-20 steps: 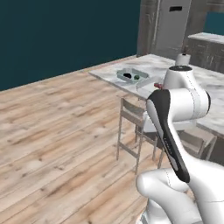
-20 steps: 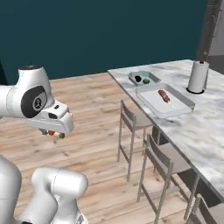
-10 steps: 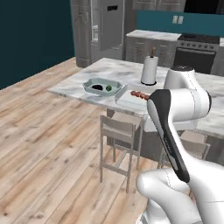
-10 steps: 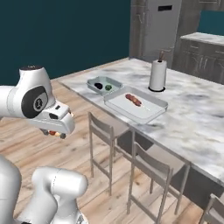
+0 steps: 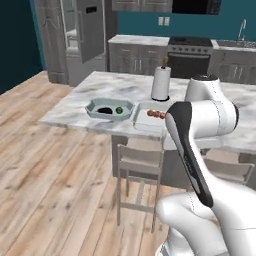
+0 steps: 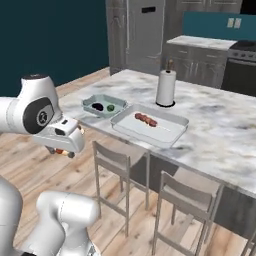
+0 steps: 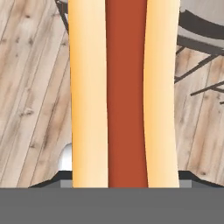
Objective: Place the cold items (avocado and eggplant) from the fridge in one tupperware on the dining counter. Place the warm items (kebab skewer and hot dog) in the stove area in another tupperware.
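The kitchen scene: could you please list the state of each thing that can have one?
Hot dog: held in the claw, above the wooden floor.
Kebab skewer: lying in the larger tupperware.
Smaller tupperware: holding the dark eggplant and green avocado.
Paper towel roll: upright on the counter.
Fridge door: ajar.

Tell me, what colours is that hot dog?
The hot dog has a pale orange-tan bun around a reddish-brown sausage, clearest in the hand view.
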